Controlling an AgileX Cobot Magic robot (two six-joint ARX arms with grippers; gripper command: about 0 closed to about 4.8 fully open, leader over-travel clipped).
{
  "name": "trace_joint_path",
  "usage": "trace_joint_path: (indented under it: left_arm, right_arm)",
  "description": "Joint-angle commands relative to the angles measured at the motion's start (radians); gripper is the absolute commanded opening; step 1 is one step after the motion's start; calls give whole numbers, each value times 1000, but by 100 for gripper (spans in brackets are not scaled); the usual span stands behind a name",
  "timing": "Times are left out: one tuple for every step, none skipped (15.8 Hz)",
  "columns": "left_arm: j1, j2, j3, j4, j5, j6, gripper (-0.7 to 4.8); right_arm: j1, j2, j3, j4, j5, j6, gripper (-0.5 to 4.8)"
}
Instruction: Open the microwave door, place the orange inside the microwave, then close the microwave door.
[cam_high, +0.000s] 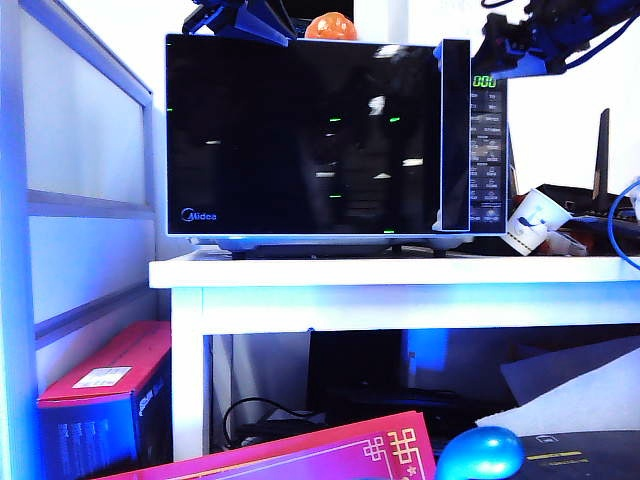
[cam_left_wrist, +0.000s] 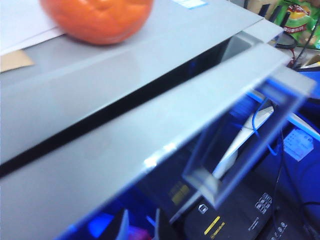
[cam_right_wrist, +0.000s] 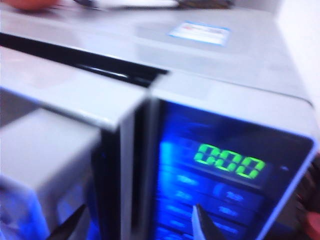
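The black microwave (cam_high: 488, 150) stands on a white table. Its glossy door (cam_high: 300, 130) is slightly ajar: a dark gap (cam_left_wrist: 115, 107) shows between the door's top edge and the oven's top. The orange (cam_high: 330, 27) sits on the microwave's roof near the back and looks large in the left wrist view (cam_left_wrist: 97, 17). My left gripper (cam_high: 240, 20) hovers over the roof's front left, nearly closed and empty (cam_left_wrist: 141, 227). My right gripper (cam_high: 505, 50) hangs above the front right corner, open (cam_right_wrist: 135, 224), looking down on the door's handle edge (cam_right_wrist: 120, 150) and the green display (cam_right_wrist: 230, 161).
A tipped paper cup (cam_high: 530, 220) and cables lie on the table (cam_high: 400, 272) right of the microwave. A white panelled wall (cam_high: 80, 150) stands on the left. Below are a red box (cam_high: 110, 385), a pink box lid and a glossy blue rounded object (cam_high: 480, 452).
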Motion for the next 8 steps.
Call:
trace_joint_path:
  left_arm:
    - [-13,-18,2,98,5,1,88]
    - [-16,-25,2,120,1,2,88]
    - [-19,-26,2,137,1,2,88]
    - [-25,-26,2,151,0,2,88]
    - [-26,-26,2,172,0,2,88]
    - [-27,-26,2,199,0,2,88]
    - [-27,-25,2,222,-4,2,88]
    - [-30,-23,2,226,-45,3,88]
  right_arm:
    - [8,-38,5,-13,-180,-4,274]
    - [8,-52,5,-31,-212,-8,274]
    - [7,-71,5,-49,-219,-8,274]
    - [2,-98,4,-67,-219,-8,274]
    - [-19,-131,5,-80,-225,-8,274]
    - [-19,-160,5,-84,-231,-7,274]
    - [-20,-183,5,-82,-247,-7,274]
    - [-20,-205,5,-80,-265,-7,274]
